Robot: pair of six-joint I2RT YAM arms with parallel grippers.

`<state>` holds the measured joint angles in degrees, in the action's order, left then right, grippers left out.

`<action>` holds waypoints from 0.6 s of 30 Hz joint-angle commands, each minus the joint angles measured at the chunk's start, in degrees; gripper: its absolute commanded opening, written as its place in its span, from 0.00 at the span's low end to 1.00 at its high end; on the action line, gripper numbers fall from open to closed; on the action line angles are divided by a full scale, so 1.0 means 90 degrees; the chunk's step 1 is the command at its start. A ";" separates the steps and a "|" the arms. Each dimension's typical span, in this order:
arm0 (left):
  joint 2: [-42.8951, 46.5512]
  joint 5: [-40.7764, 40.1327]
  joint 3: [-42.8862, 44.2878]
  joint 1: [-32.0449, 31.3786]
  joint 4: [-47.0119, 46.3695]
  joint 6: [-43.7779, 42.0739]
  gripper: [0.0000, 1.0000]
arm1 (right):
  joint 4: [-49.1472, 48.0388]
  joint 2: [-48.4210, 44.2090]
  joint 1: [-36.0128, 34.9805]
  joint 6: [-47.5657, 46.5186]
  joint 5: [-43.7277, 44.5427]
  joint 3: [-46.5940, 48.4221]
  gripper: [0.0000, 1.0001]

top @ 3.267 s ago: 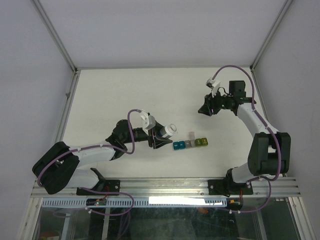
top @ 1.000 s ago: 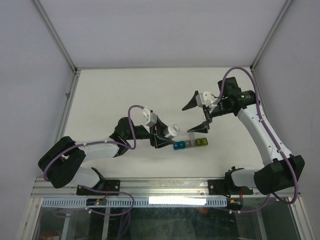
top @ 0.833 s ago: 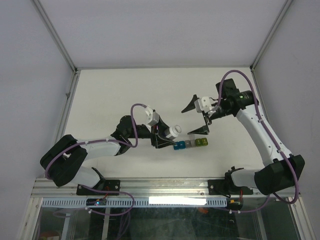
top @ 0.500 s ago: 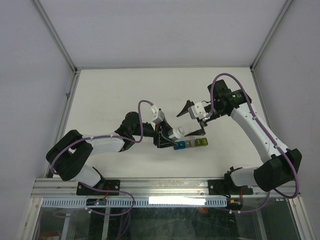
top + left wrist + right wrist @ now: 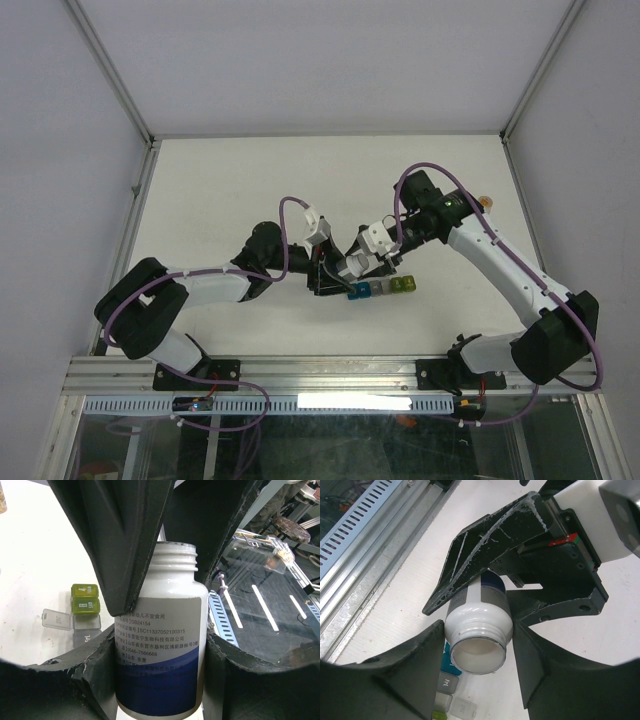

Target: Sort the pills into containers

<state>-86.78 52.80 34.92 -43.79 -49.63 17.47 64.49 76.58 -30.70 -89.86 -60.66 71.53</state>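
**A:** At the L gripper [image 5: 159, 647], what's the grip?
**B:** Closed on the bottle [image 5: 165, 585]. Fingers [image 5: 95, 680] press both sides of its body, w/ the mouth aimed at the R arm.
**A:** R gripper [image 5: 477, 637]?
**B:** It straddles the neck, v. close on both sides. Can't tell if it pinches yet.
**A:** Cap?
**B:** None showing, just bare threads. Mouth looks white inside; seal or contents, can't say.
**A:** Where's the strip [image 5: 382, 288]?
**B:** On the table [image 5: 230, 190], just beside the two grippers on the near side. One clear lid [image 5: 56, 619] is flipped open by the grey cell. The yellow-green cells look shut.
**A:** Progress?
**B:** Early, I'd judge. No pills seen in any cell or loose on the table. Left to do: get pills out of the bottle, drop them cell by cell, shut the lids.
**A:** Materials?
**B:** Bottle is a smooth white plastic cylinder w/ a ridged neck. Its label [image 5: 155, 635] is glossy, white over blue, w/ fine print. Strip is small joined translucent cubes, blue thru yellow-green. Fingers are matte black, and the L ones are scuffed white at the edges. Table is matte white.
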 commanded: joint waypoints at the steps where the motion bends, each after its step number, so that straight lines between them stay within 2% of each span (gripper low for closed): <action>1: 0.0040 0.0160 0.0189 0.0027 -0.0493 0.0182 0.00 | -0.0373 -0.0180 -0.0127 0.0295 0.0045 -0.0012 0.52; 3: 0.0050 0.0144 0.0171 0.0025 -0.0538 0.0208 0.00 | -0.0418 -0.0190 -0.0159 0.0332 0.0095 -0.0046 0.46; 6: 0.0067 0.0097 0.0144 0.0032 -0.0644 0.0277 0.09 | -0.0536 -0.0221 -0.0164 0.0455 0.0113 -0.0088 0.36; 10: 0.0147 -0.0026 0.0080 0.0025 -0.0662 0.0369 0.41 | -0.0536 -0.0280 -0.0163 0.0540 0.0037 -0.0070 0.31; 13: 0.0222 -0.0111 -0.0039 0.0025 -0.0770 0.0444 0.56 | -0.0518 -0.0314 -0.0157 0.0546 -0.0001 -0.0070 0.30; 18: 0.0313 -0.0260 -0.0248 0.0027 -0.1175 0.0643 0.64 | -0.0521 -0.0315 -0.0123 0.0543 -0.0082 -0.0089 0.28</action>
<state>-86.48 51.94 33.78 -43.77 -53.34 20.69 61.69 75.35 -31.55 -85.54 -59.27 70.89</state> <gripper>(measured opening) 0.614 0.533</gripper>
